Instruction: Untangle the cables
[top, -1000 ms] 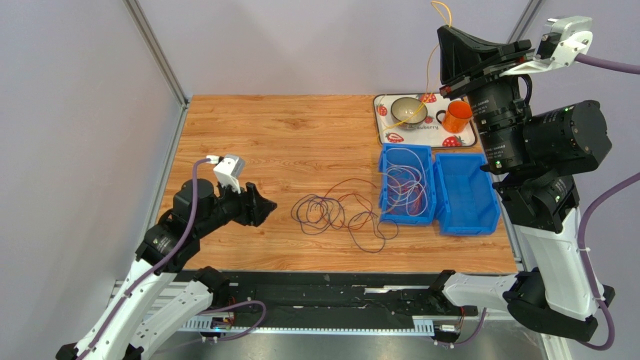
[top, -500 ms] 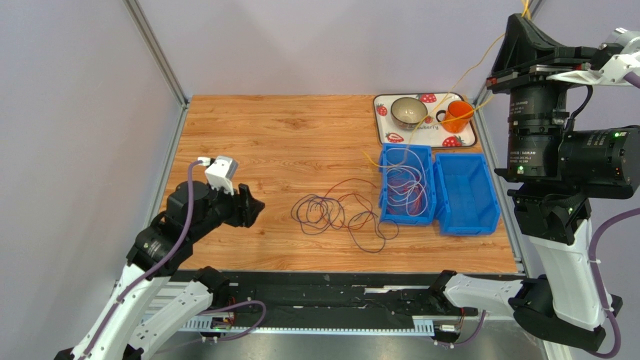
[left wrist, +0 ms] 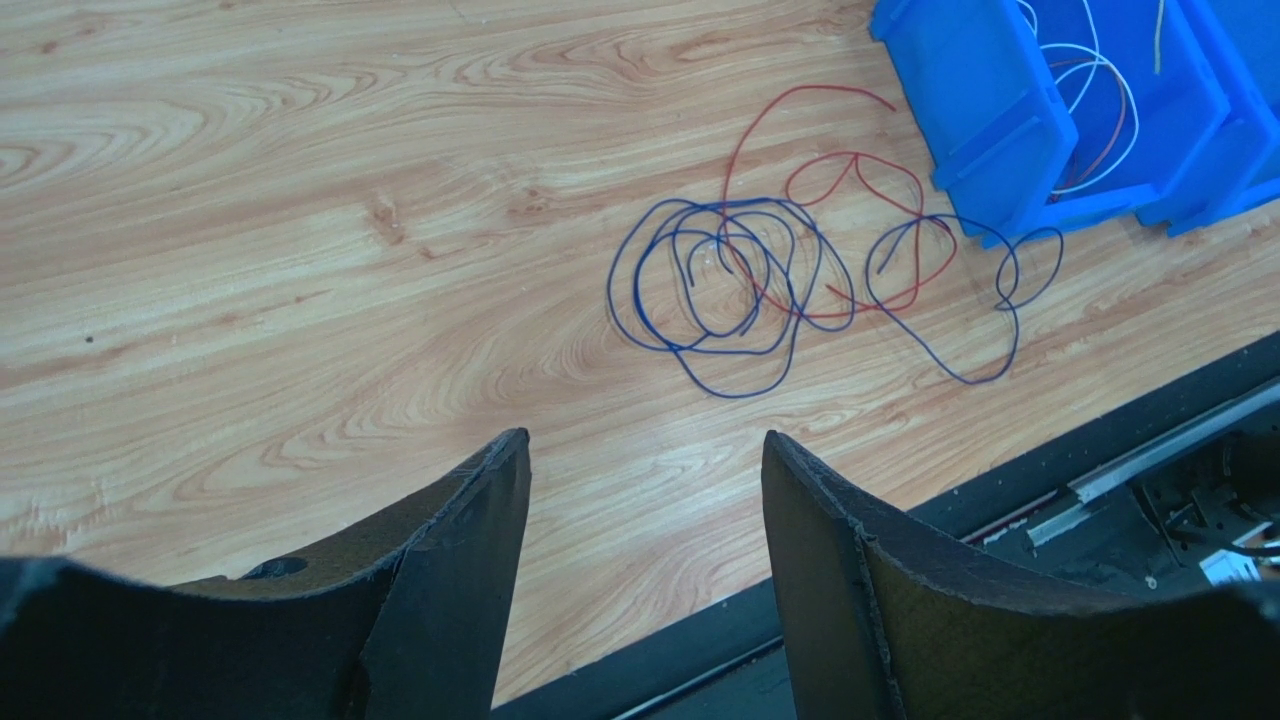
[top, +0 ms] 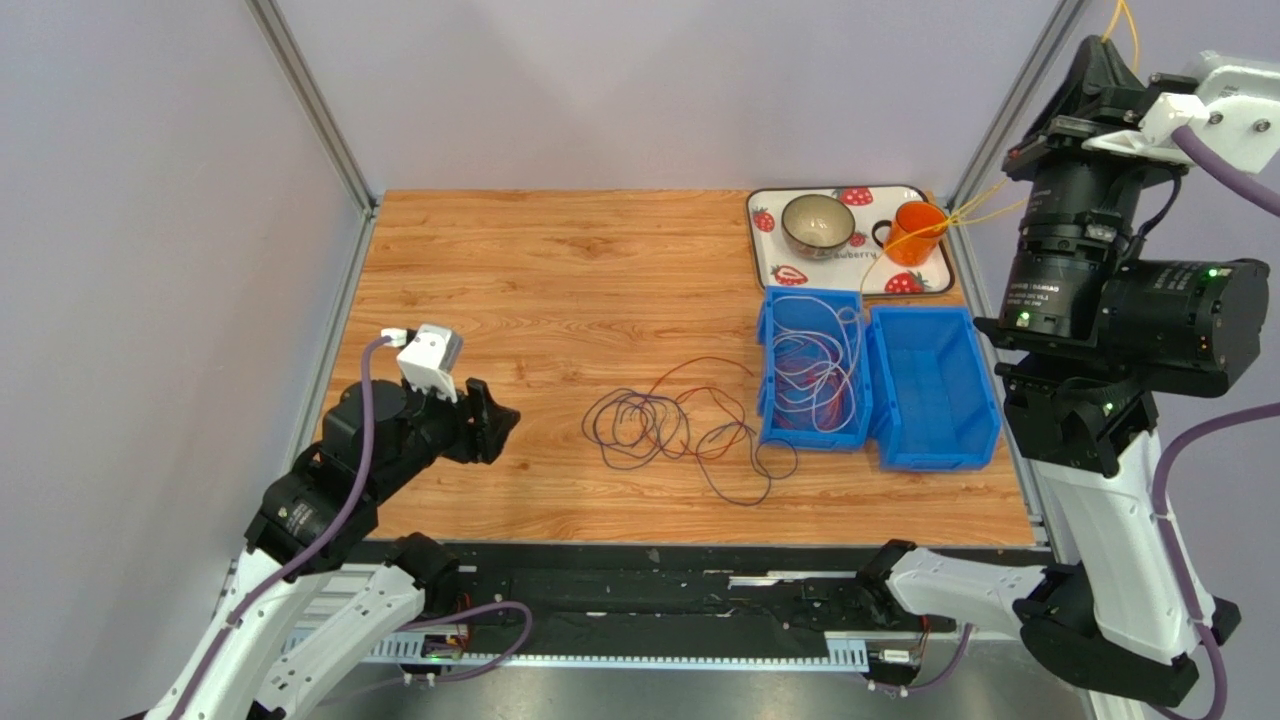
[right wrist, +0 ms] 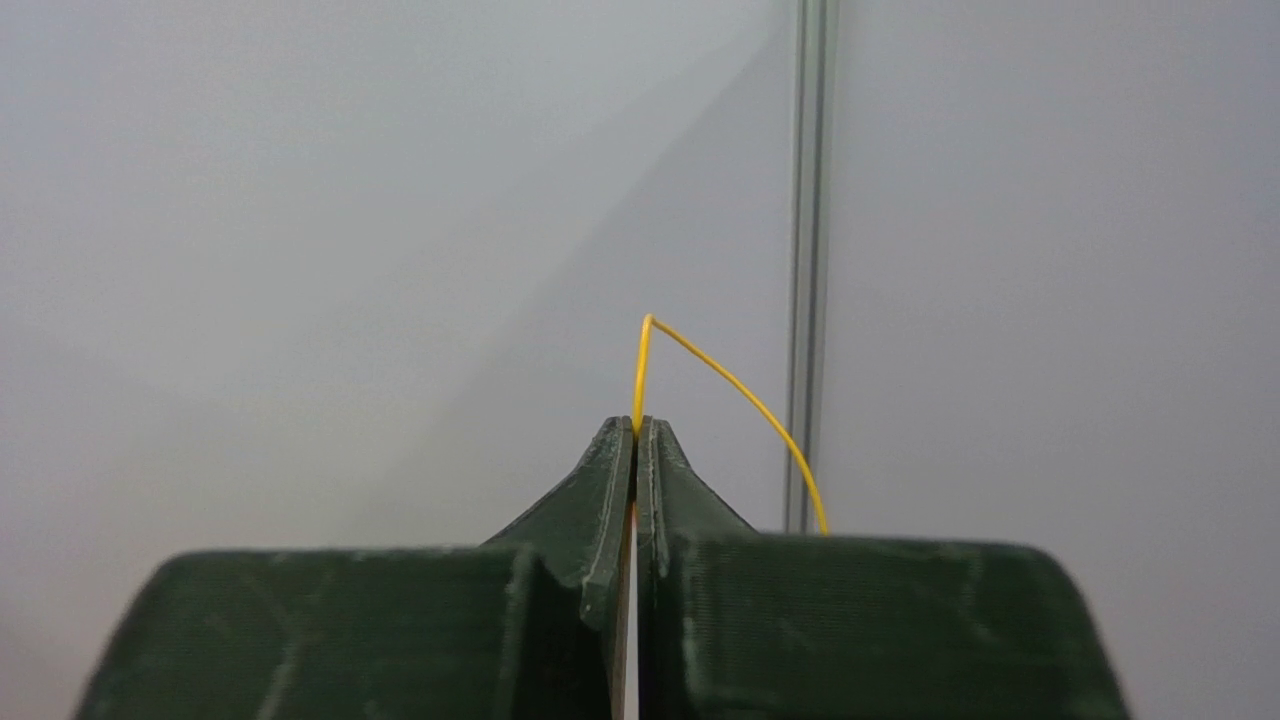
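Right gripper [right wrist: 637, 426] clenched on a thin yellow wire [right wrist: 642, 375] arching beyond its tips; left gripper [left wrist: 646, 458] released, looped cables [left wrist: 751, 278] ahead on wood-grain table [left wrist: 301, 225].

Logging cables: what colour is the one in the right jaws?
Yellow cable; best in right wrist view.

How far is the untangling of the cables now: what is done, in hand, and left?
Done, it seems: a few thin cables lie in the left blue bin. In hand: the right claw is shut on a yellow cable, lifted high above the table. Left: a tangle of purple and red cables on the table, with the open left claw apart from it.
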Controlling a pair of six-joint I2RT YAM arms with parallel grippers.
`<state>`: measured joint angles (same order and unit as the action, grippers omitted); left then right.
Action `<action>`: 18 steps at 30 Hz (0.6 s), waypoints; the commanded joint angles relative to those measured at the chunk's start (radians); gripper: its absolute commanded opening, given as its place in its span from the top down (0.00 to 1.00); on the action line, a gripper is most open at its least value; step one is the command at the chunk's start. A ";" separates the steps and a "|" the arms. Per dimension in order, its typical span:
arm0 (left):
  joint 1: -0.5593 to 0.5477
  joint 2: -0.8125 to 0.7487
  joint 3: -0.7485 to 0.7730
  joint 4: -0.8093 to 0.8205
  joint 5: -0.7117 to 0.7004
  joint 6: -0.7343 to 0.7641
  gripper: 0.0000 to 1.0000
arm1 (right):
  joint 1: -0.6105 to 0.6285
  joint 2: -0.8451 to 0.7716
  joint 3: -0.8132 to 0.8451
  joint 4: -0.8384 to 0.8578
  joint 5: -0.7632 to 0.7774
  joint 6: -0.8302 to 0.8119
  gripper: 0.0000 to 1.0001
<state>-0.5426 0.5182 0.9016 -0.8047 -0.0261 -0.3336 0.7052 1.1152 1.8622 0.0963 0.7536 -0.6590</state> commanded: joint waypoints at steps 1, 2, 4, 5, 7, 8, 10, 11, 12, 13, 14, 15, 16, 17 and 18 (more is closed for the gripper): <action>-0.003 -0.011 -0.003 0.009 -0.014 0.008 0.33 | -0.056 -0.043 -0.005 0.069 0.049 -0.062 1.00; -0.003 -0.007 -0.003 0.009 -0.014 0.008 0.33 | -0.078 -0.043 0.002 0.071 0.050 -0.059 1.00; -0.003 -0.004 -0.003 0.009 -0.014 0.008 0.33 | -0.096 -0.035 0.027 0.074 0.049 -0.059 1.00; -0.005 -0.004 -0.003 0.009 -0.015 0.008 0.33 | -0.119 -0.026 0.044 0.074 0.047 -0.056 1.00; -0.005 0.000 -0.003 0.010 -0.015 0.007 0.34 | -0.134 0.017 0.118 0.043 0.030 -0.059 1.00; -0.007 0.000 -0.003 0.009 -0.017 0.007 0.34 | -0.147 0.030 0.146 0.031 0.026 -0.063 1.00; -0.008 0.005 -0.004 0.007 -0.018 0.005 0.33 | -0.154 0.061 0.184 0.023 0.030 -0.093 1.00; -0.010 0.002 -0.003 0.007 -0.023 0.005 0.33 | -0.165 0.069 0.186 0.026 0.032 -0.099 1.00; -0.013 0.003 -0.003 0.006 -0.026 0.002 0.33 | -0.173 0.071 0.184 0.040 0.035 -0.108 1.00; -0.014 0.002 -0.003 0.004 -0.028 0.001 0.33 | -0.180 0.071 0.178 0.042 0.035 -0.102 1.00; -0.016 0.003 -0.003 0.004 -0.032 0.002 0.34 | -0.202 0.066 0.163 0.043 0.030 -0.094 1.00; -0.017 0.003 -0.003 0.002 -0.035 0.001 0.33 | -0.213 0.064 0.154 0.037 0.026 -0.088 1.00; -0.020 0.003 -0.003 0.002 -0.037 0.001 0.33 | -0.223 0.063 0.146 0.031 0.023 -0.064 1.00; -0.023 0.003 -0.003 0.002 -0.040 -0.001 0.33 | -0.245 0.057 0.132 0.022 0.018 -0.051 1.00; -0.025 0.002 -0.003 -0.001 -0.043 -0.001 0.33 | -0.259 0.054 0.121 0.011 0.016 -0.041 1.00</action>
<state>-0.5571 0.5171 0.8982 -0.8043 -0.0509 -0.3344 0.4931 1.1671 2.0136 0.1329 0.7822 -0.7208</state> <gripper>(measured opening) 0.666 0.009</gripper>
